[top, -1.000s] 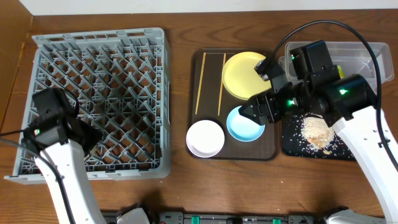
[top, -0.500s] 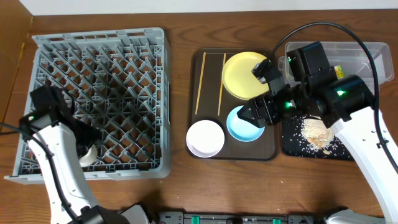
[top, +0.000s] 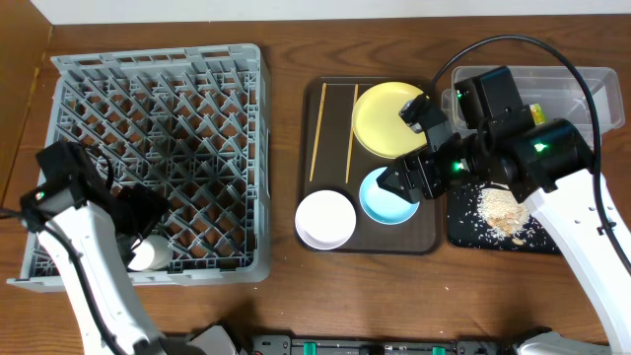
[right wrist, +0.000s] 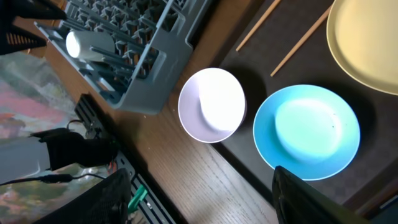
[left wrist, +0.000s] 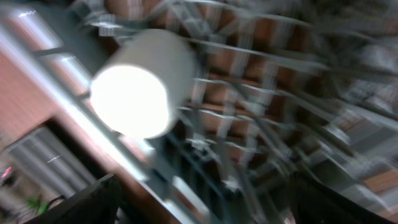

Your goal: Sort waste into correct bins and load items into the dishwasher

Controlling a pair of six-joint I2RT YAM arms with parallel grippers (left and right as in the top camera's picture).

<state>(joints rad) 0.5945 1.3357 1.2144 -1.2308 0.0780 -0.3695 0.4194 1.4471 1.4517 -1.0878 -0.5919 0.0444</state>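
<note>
From overhead, my left gripper (top: 138, 219) hangs over the near-left corner of the grey dish rack (top: 158, 89). It is just above a white cup (top: 148, 255) standing upside down among the pegs. My right gripper (top: 399, 182) hovers over the light blue bowl (top: 380, 205).

My left wrist view is blurred, yet my fingers stand wide and the cup stands free.

My right wrist view shows wide, empty fingers. An off-centre pinch could skate the bowl into the white bowl (right wrist: 211, 104) beside it.
</note>
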